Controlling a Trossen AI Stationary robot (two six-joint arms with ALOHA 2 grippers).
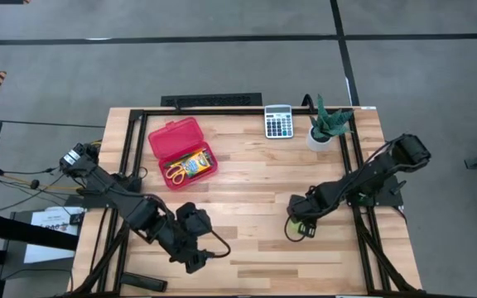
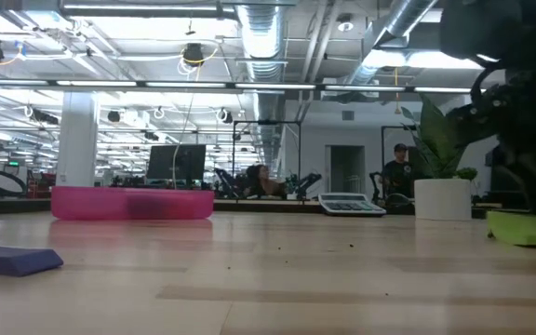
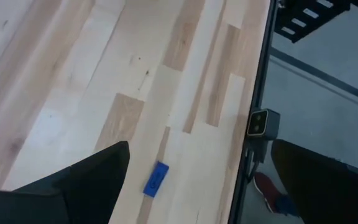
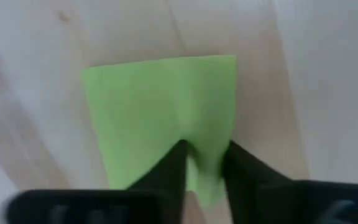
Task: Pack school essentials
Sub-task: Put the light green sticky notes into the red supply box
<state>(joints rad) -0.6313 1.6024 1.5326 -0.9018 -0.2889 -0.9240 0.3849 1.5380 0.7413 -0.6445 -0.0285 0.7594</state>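
In the high view, the right pincer [image 1: 298, 225] was lowered onto the lime sticky-note pad [image 1: 307, 231] at the right-centre of the table [image 1: 255, 182], well apart from the red case [image 1: 182, 152], which lay open near the far left with yellow-handled scissors [image 1: 175, 173] and a crayon box [image 1: 195, 163] already in it; the step in hand was judged to be the pick-up of the pad. The left pincer [image 1: 195, 255] waited near the front edge. A grey calculator [image 1: 278, 121] and a potted plant [image 1: 328, 126] stood at the far edge. In the low view, the pad [image 2: 527, 228] lay flat on the table under the dark arm, and the blue eraser [image 2: 12, 260] lay apart on the opposite side. In the left wrist view, the left pincer's fingers [image 3: 86, 180] stood released and wide, the eraser [image 3: 156, 178] lying between and beyond them. In the right wrist view, the right pincer's fingers [image 4: 166, 171] were clenched on the near edge of the pad [image 4: 157, 106], which buckled slightly there. The next move was judged to call for a secure lift and a carry across to the case. No brand, label or writing was legible in any view.
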